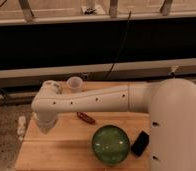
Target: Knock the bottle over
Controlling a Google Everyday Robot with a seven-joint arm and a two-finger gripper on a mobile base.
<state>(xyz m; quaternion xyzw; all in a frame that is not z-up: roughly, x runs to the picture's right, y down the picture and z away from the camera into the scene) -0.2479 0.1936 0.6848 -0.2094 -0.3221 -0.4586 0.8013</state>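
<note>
A: We log the bottle [22, 127] at the left edge of the tabletop [66, 150], about halfway along that edge.

B: Agreed. We read it as small, pale and lumpy in outline, lighter than the wood beside it.

A: Pose? We see its long side running along the edge, but we cannot tell whether it stands or lies.

B: We see it just beyond the wood, against the speckled floor.

A: Nearest neighbour: the tool [44, 129], pointing down, just to the right of the bottle. We cannot tell whether they touch.

B: Cap not made out. Noted.
</note>
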